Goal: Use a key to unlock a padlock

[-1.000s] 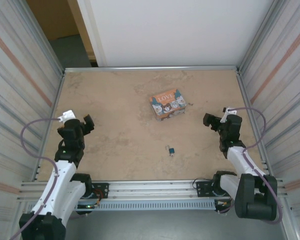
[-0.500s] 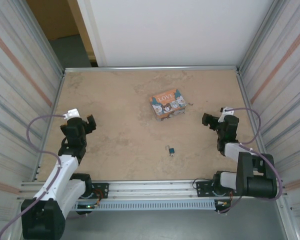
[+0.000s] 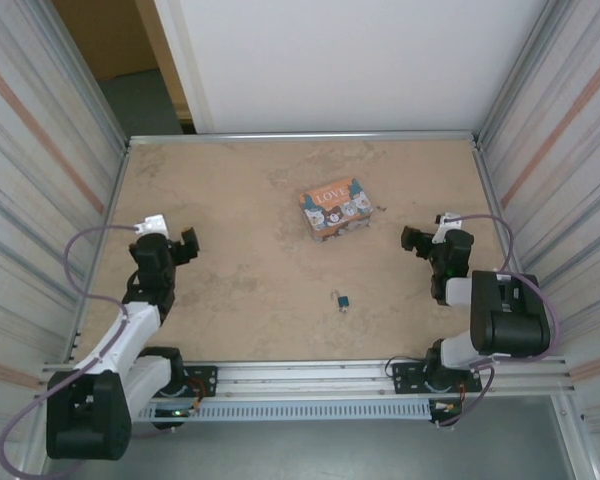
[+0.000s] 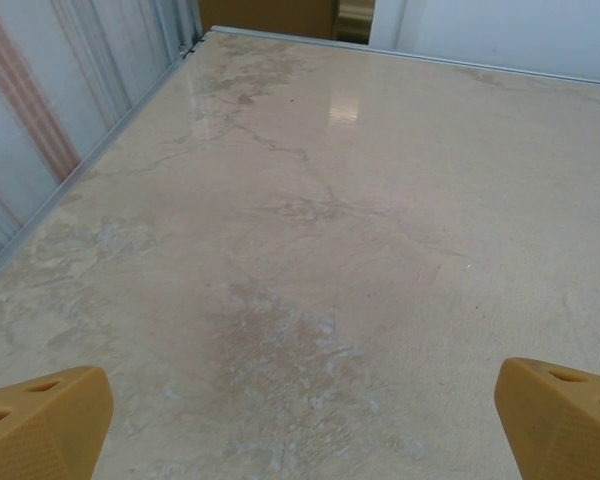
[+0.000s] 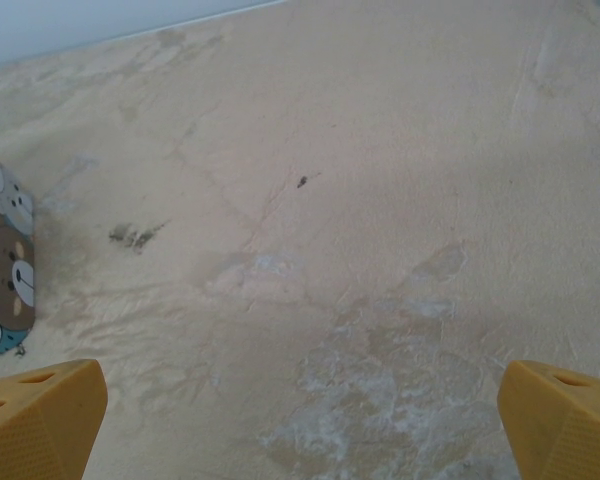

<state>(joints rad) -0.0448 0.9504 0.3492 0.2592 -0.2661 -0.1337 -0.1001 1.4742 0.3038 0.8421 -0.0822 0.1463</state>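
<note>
While both pairs of jaws gape empty, one padlock (image 3: 342, 300), one cat-printed box (image 3: 335, 208), well apart.

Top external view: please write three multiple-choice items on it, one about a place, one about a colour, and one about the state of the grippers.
1. Where does the padlock lie?
A. on the table, on the near side of the box
B. on top of the box
C. in the far left corner

2. What is the main colour of the top of the box?
A. green
B. orange
C. black

3. How do the left gripper and the right gripper stand?
A. both shut, empty
B. one shut on the padlock
C. both open, empty

Answers:
1 A: the padlock rests on bare table, apart from the box and nearer to the arms.
2 B: the top is orange around the cats.
3 C: in each wrist view the fingertips stand wide apart with only table between them.
</note>
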